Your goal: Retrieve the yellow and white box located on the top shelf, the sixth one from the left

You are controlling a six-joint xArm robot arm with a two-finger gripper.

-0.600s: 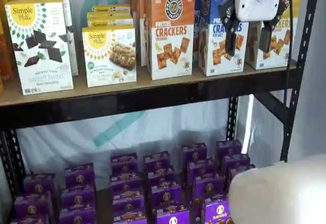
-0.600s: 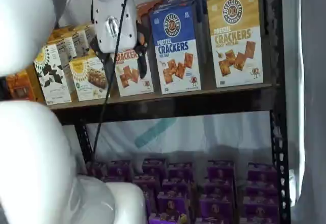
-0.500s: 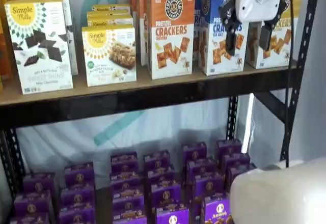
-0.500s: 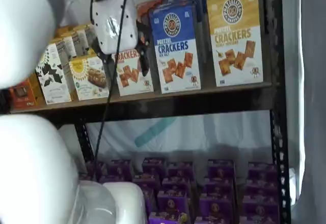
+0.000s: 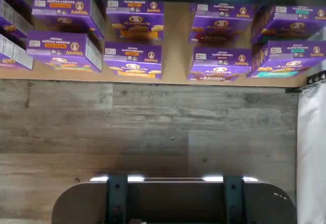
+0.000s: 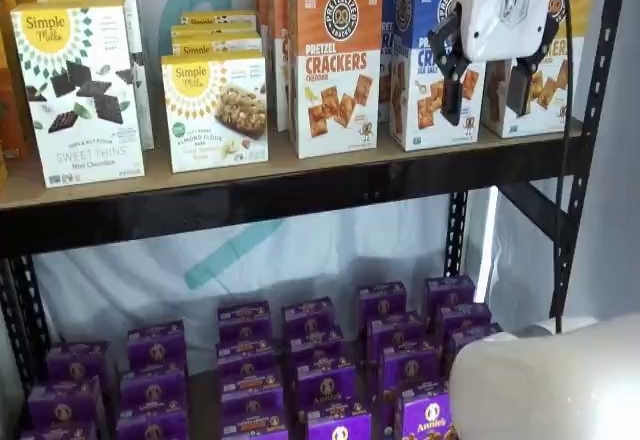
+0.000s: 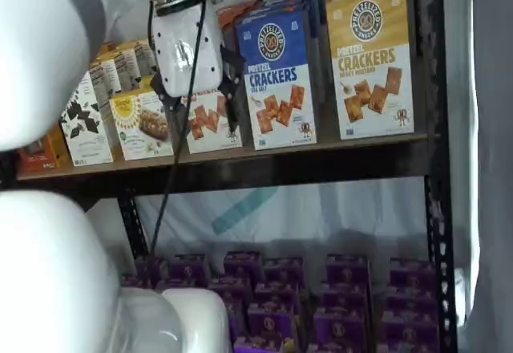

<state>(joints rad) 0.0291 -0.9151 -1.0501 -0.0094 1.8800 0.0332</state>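
The yellow and white box (image 7: 373, 60) stands upright at the right end of the top shelf (image 7: 280, 164), next to the black upright. In a shelf view my gripper (image 6: 485, 90) hangs in front of it and hides much of the box (image 6: 572, 20). The two black fingers (image 6: 450, 85) stand apart with a plain gap, open and empty. In a shelf view the gripper (image 7: 200, 111) lies over the orange-topped carton, left of the blue-topped carton (image 7: 276, 72) and well clear of the yellow box. The wrist view shows the fingers but not the box.
An orange-topped cracker carton (image 6: 335, 65) and Simple Mills boxes (image 6: 78, 90) share the top shelf (image 6: 280, 195). Several purple Annie's boxes (image 5: 133, 58) fill the lower shelf above a grey wood floor. A black upright (image 6: 590, 110) stands right of the yellow box. My white arm (image 7: 48, 40) fills the left.
The gripper has shifted a little to the right along the top shelf and tilted slightly. Its fingers stay apart. The boxes have not moved.
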